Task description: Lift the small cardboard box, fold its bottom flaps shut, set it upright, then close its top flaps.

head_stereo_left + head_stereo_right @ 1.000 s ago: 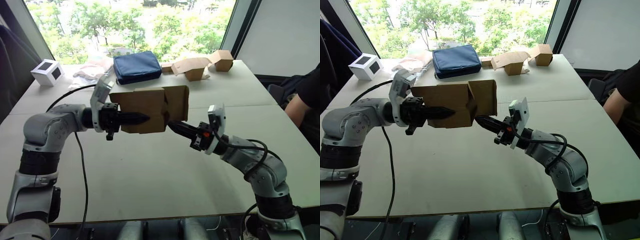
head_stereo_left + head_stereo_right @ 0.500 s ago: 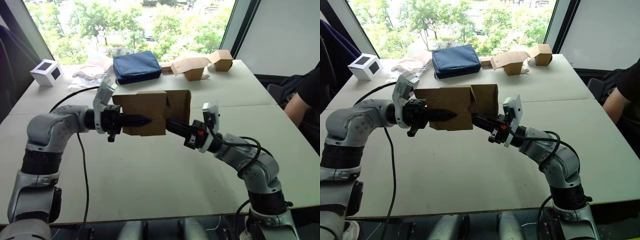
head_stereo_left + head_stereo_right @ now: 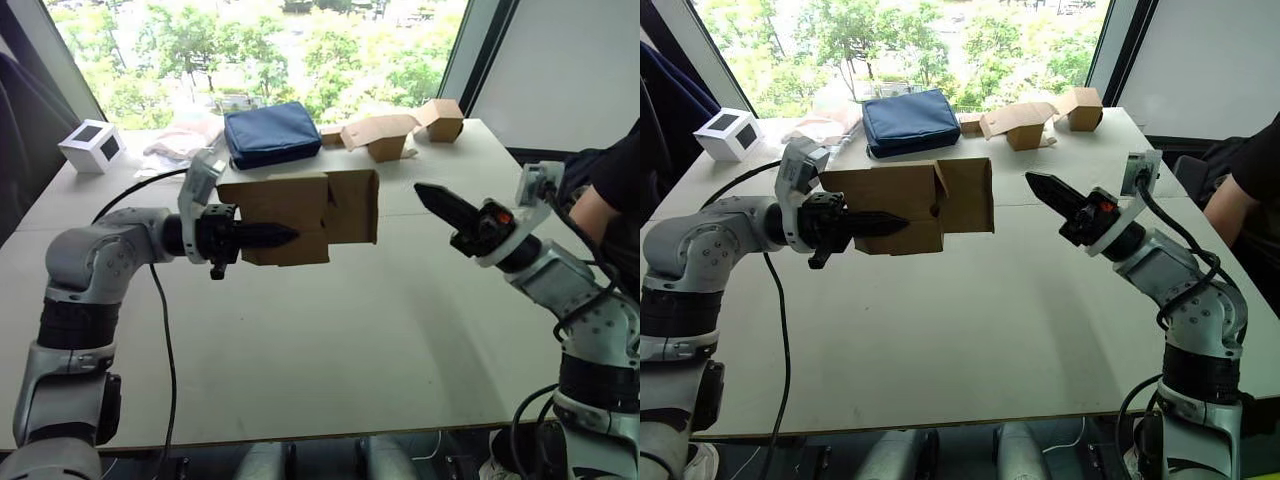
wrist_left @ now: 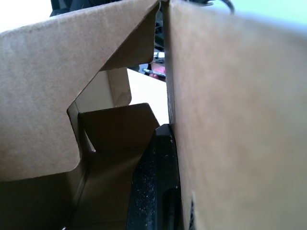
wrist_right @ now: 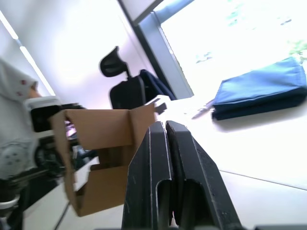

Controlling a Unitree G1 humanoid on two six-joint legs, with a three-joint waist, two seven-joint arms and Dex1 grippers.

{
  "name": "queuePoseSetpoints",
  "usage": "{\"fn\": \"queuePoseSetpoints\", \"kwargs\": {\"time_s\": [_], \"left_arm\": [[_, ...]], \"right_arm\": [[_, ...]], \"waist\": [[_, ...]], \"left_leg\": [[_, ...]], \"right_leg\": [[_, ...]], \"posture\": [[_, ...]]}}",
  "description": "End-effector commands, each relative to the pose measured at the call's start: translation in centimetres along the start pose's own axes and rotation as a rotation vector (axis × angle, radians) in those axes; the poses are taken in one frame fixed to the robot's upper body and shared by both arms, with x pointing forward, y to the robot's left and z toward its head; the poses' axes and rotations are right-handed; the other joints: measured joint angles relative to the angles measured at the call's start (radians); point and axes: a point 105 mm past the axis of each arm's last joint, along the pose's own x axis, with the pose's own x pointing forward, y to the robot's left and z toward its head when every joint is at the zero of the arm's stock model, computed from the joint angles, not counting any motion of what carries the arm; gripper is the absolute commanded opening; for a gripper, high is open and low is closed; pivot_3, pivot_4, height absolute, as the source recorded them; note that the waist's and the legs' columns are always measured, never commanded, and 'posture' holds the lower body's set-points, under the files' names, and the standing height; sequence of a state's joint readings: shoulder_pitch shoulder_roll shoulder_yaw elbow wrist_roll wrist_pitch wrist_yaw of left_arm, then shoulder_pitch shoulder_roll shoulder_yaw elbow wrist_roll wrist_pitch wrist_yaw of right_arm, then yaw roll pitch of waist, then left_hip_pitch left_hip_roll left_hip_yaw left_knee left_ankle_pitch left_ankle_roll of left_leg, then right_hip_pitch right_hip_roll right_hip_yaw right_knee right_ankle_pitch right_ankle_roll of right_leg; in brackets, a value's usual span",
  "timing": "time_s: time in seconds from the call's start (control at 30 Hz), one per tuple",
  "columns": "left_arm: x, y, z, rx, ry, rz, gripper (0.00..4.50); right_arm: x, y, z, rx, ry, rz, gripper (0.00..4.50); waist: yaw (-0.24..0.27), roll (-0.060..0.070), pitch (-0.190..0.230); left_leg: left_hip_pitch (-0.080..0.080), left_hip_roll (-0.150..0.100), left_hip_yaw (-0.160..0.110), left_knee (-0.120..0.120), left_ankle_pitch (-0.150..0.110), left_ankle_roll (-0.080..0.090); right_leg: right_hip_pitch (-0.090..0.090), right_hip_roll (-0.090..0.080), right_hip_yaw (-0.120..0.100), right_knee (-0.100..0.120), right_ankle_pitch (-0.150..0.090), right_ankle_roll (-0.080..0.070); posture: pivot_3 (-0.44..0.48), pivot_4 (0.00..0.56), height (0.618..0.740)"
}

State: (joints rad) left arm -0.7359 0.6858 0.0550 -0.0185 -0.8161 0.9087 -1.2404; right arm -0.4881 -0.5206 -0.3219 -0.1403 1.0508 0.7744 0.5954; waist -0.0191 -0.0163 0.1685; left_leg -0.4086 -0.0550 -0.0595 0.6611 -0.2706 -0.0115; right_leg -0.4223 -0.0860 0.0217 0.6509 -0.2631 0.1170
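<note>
The small cardboard box (image 3: 300,215) hangs on its side above the table, held by my left gripper (image 3: 285,236), which is shut on one of its walls. In the left wrist view a black finger (image 4: 156,191) lies inside the box against that wall (image 4: 230,120). A flap (image 3: 352,207) sticks out at the box's right end; I cannot tell whether this end carries the top flaps. My right gripper (image 3: 422,191) floats to the right of the box, well apart from it, shut and empty. Its closed fingers (image 5: 165,139) point toward the box (image 5: 105,143).
At the back of the table (image 3: 330,350) lie a blue bag (image 3: 272,133), a white cube (image 3: 93,145), crumpled wrapping (image 3: 185,138) and other cardboard boxes (image 3: 395,132) with splayed flaps. A person's arm (image 3: 612,190) shows at the right edge.
My right gripper has pulled away from the box's right end, moving right and up. The left gripper still holds the box, which sits at the same height.
</note>
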Motion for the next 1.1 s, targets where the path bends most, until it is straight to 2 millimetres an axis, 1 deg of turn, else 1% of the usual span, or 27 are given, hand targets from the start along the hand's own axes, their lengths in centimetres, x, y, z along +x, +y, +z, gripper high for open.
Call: {"fn": "queuePoseSetpoints", "kwargs": {"time_s": [0.03,0.13,0.27,0.3,0.43,0.6,0.8,0.97,1.0,1.03,1.07,1.1], "left_arm": [[0.1,-0.4,1.2,0.056,-0.023,-0.021,0.00],[0.3,-0.4,1.3,0.060,-0.023,-0.025,0.00],[0.4,-0.4,1.3,0.061,-0.024,-0.028,0.00],[0.4,-0.3,1.3,0.061,-0.023,-0.027,0.00],[0.4,0.1,1.2,0.057,-0.024,-0.014,0.00],[0.3,0.3,1.3,0.055,-0.029,-0.009,0.00],[0.7,0.2,1.3,0.047,-0.030,-0.026,0.00],[0.8,0.1,1.5,0.046,-0.032,-0.034,0.00],[0.8,0.0,1.5,0.045,-0.032,-0.036,0.00],[0.8,0.0,1.6,0.045,-0.032,-0.038,0.00],[0.8,0.0,1.6,0.044,-0.032,-0.039,0.00],[0.8,0.0,1.6,0.044,-0.031,-0.040,0.00]], "right_arm": [[1.8,-0.4,-0.7,-0.037,0.006,0.036,0.04],[2.8,-0.3,-1.5,-0.033,0.017,0.059,0.04],[3.9,0.8,-2.4,-0.017,0.029,0.117,0.04],[4.0,1.4,-2.7,-0.002,0.032,0.142,0.04],[3.8,3.5,-3.2,0.072,0.021,0.225,0.04],[3.2,5.1,-3.2,0.180,-0.031,0.267,0.04],[3.1,6.1,-3.4,0.287,-0.094,0.283,0.04],[3.6,6.5,-3.9,0.301,-0.115,0.275,0.04],[3.6,6.5,-4.0,0.303,-0.118,0.273,0.52],[3.7,6.5,-4.1,0.307,-0.122,0.271,0.68],[3.7,6.4,-4.2,0.312,-0.125,0.270,1.00],[3.7,6.5,-4.3,0.318,-0.128,0.271,1.46]], "waist": [[-0.001,0.000,0.000],[0.001,0.000,0.000],[0.006,0.000,0.000],[0.006,0.000,0.000],[0.004,0.000,0.000],[0.005,0.000,0.000],[0.005,0.000,0.000],[0.004,0.000,0.000],[0.004,0.000,0.000],[0.003,0.000,0.000],[0.004,0.000,0.000],[0.004,0.000,0.000]], "left_leg": [[0.000,0.000,0.000,0.000,0.000,0.000],[0.000,0.000,0.000,0.000,0.000,0.000],[0.000,0.000,0.000,0.000,0.000,0.000],[0.000,0.000,0.000,0.001,0.000,0.000],[0.000,0.000,0.000,0.001,0.000,0.000],[0.000,0.000,0.000,0.000,0.000,0.000],[0.000,0.000,0.000,0.000,0.000,0.000],[0.000,0.000,0.000,0.000,0.000,0.000],[0.000,0.000,0.000,0.000,0.000,0.000],[0.000,0.000,0.000,0.000,0.000,0.000],[0.000,0.000,0.000,0.000,0.000,0.000],[0.000,0.000,0.000,0.000,0.000,0.000]], "right_leg": [[0.000,0.000,0.000,0.000,0.000,0.000],[0.000,0.000,0.000,0.000,0.000,0.000],[0.000,-0.001,0.000,0.000,0.000,0.000],[0.000,-0.001,0.000,0.000,0.000,0.000],[0.000,-0.001,0.000,0.000,0.000,0.000],[0.000,-0.001,0.000,0.000,0.000,0.000],[0.000,-0.001,0.000,0.000,0.000,0.000],[-0.001,-0.001,0.000,0.001,0.000,0.000],[-0.001,-0.001,0.000,0.001,0.000,0.000],[-0.001,0.000,0.000,0.001,0.000,0.000],[-0.001,0.000,0.000,0.001,0.000,0.000],[-0.001,0.000,0.000,0.001,0.000,0.000]], "posture": [[0.000,0.150,0.740],[0.000,0.150,0.740],[0.000,0.150,0.740],[0.000,0.150,0.740],[0.000,0.150,0.740],[0.000,0.150,0.740],[0.000,0.150,0.740],[0.000,0.150,0.740],[0.000,0.150,0.740],[0.000,0.150,0.740],[0.000,0.150,0.740],[0.000,0.150,0.740]]}}
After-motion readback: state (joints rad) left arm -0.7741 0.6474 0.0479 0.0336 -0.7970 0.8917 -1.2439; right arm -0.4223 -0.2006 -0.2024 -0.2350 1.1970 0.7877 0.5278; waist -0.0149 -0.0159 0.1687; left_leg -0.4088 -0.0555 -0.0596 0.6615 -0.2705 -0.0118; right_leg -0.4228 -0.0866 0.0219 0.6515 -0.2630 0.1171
